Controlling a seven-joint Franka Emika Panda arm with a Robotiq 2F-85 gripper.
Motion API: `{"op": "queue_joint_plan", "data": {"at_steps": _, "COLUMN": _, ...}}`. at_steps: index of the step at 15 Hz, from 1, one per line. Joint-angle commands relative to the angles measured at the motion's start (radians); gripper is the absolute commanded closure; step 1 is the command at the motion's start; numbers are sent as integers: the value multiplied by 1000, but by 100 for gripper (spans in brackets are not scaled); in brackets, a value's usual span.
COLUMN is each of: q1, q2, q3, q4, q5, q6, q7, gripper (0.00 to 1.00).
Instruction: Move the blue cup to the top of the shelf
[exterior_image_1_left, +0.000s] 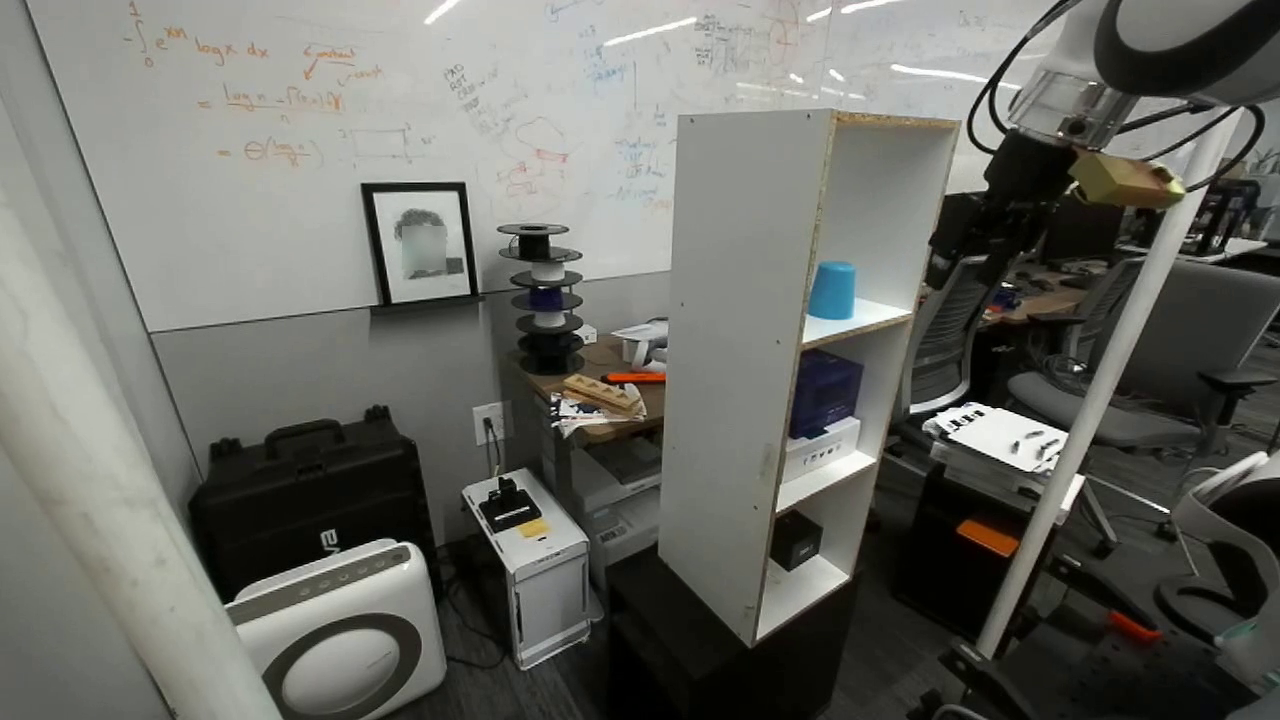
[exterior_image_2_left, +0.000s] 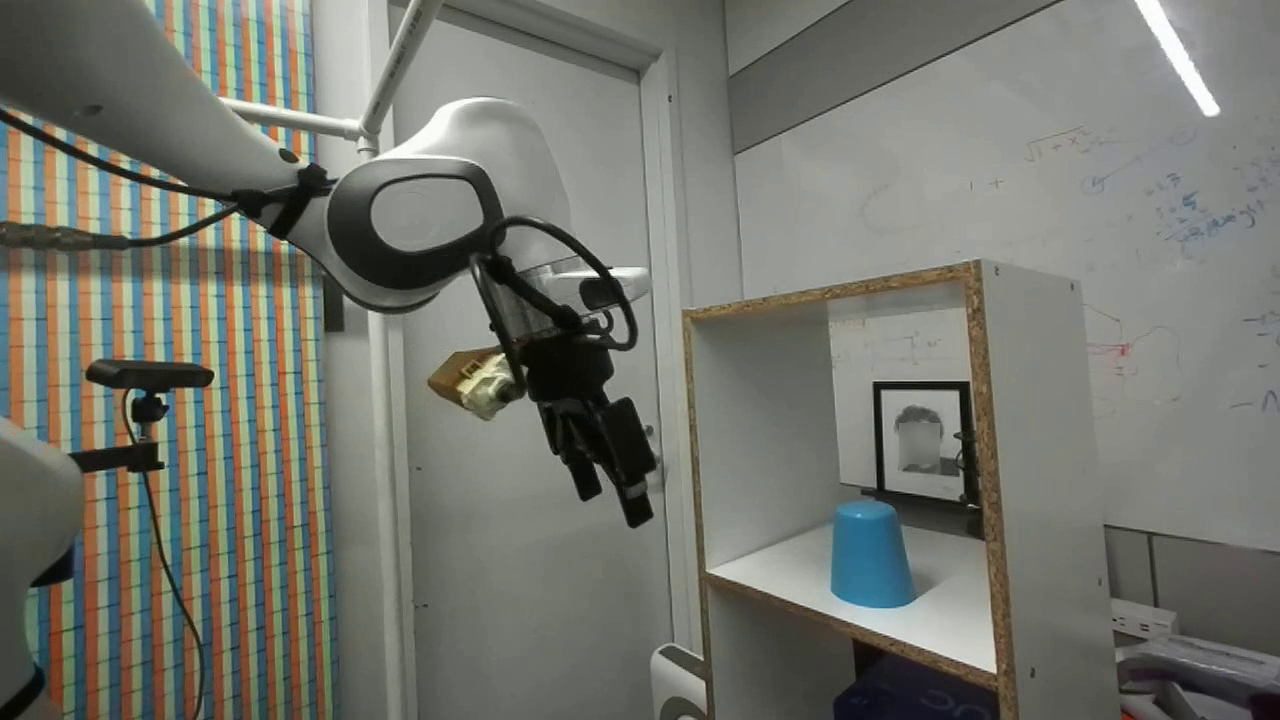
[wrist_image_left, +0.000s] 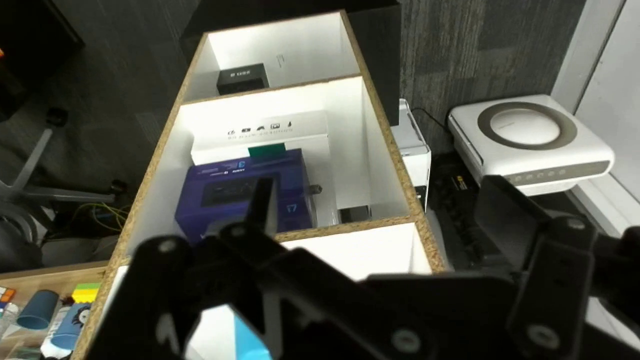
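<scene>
Blue cup (exterior_image_2_left: 872, 560), smooth tapered plastic, is stood mouth-down on the white surface (exterior_image_2_left: 950, 622) inside the top compartment of the shelf (exterior_image_1_left: 745, 300). Raw, flecked chipboard (exterior_image_2_left: 987, 450) is exposed along the front edges. Below, a purple box (exterior_image_1_left: 828, 395) is stacked on a white carton (exterior_image_1_left: 822, 455); a black cuboid (exterior_image_1_left: 795, 540) is seen in the lowest compartment. Black gripper (exterior_image_2_left: 613, 503) is suspended outside, apart from the cup; jaws are spread.

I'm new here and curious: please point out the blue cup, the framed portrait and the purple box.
Blue cup (exterior_image_2_left: 871, 556), in an exterior view: its side wall.
Framed portrait (exterior_image_1_left: 421, 243), in an exterior view: the print inside.
Purple box (wrist_image_left: 231, 191), in the wrist view: its printed face.
</scene>
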Motion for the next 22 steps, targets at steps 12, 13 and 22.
{"op": "queue_joint_plan", "data": {"at_steps": 12, "q1": 175, "q2": 561, "q3": -252, "q4": 370, "q5": 457, "q6": 359, "q7": -419, "gripper": 0}}
{"op": "queue_joint_plan", "data": {"at_steps": 13, "q1": 180, "q2": 597, "q3": -248, "q4": 395, "q5": 481, "q6": 376, "q7": -424, "gripper": 0}}
{"op": "queue_joint_plan", "data": {"at_steps": 22, "q1": 171, "q2": 861, "q3": -216, "q4": 560, "q5": 615, "q6": 459, "q7": -431, "gripper": 0}}
